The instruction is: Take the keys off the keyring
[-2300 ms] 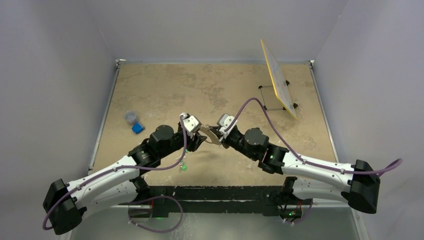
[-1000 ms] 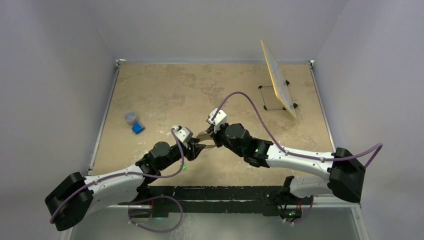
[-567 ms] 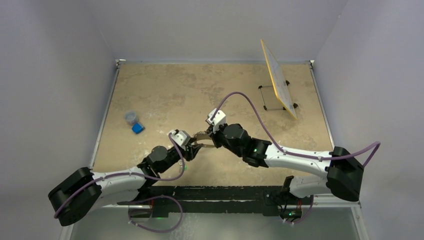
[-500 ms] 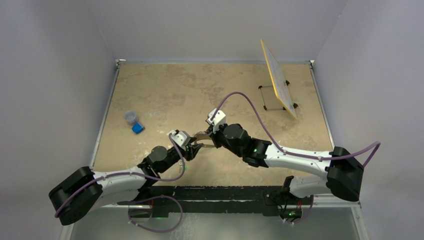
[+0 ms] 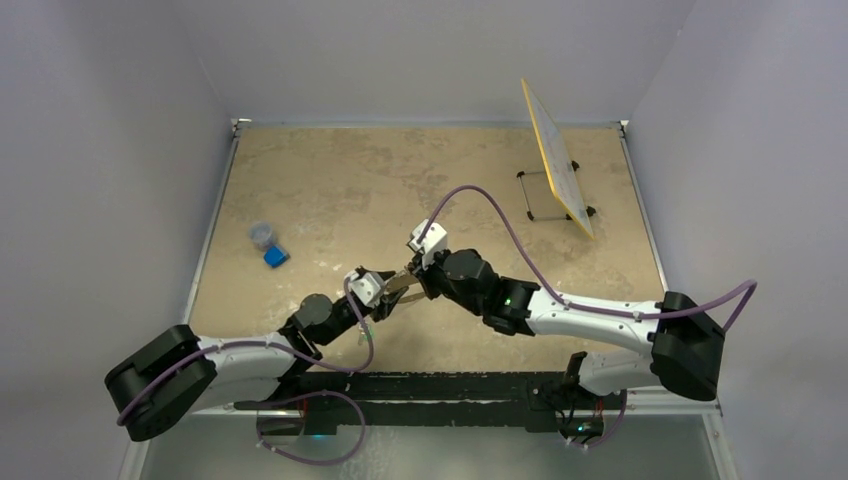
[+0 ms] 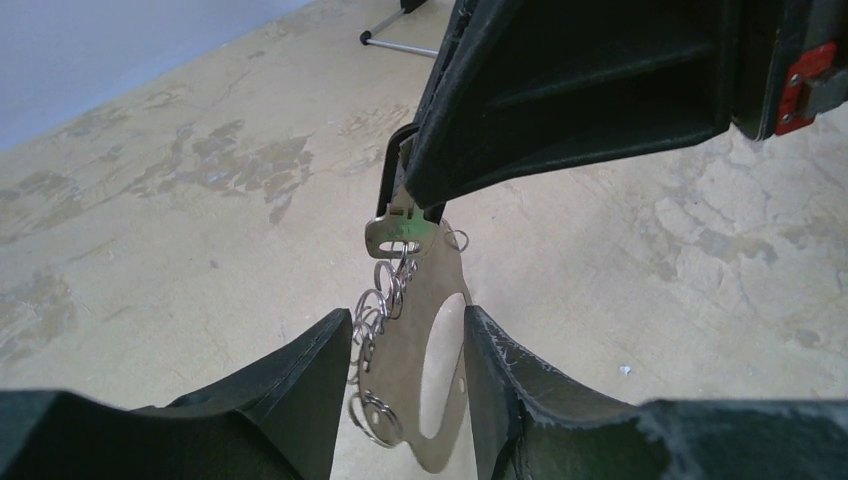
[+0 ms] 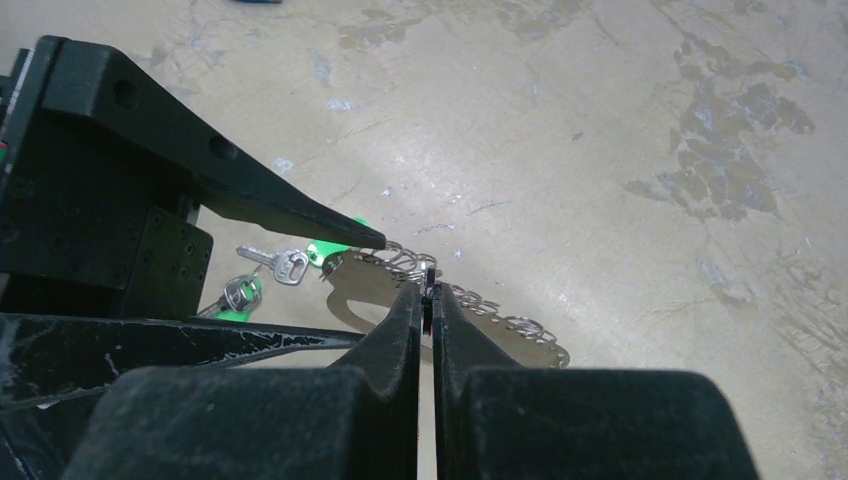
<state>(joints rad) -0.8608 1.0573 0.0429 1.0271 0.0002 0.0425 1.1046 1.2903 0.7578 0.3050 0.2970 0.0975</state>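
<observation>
The keyring is a flat pale metal oval plate with a long hole and several small split rings along one side. My left gripper is part open around it above the table. My right gripper is shut on a small key that hangs from a ring at the plate's top end. Its thin dark edge shows between the pads. In the right wrist view the plate runs under my fingers. In the top view both grippers meet at centre, left and right.
A bunch of keys with green tags lies on the tan table below the left gripper's fingers. A blue block and a small jar sit at the left. A yellow board on a wire stand stands back right.
Both grippers, still at the keyring, have moved lower and slightly toward the near edge. The left arm has stretched out lower over the table. The jaws look unchanged.
</observation>
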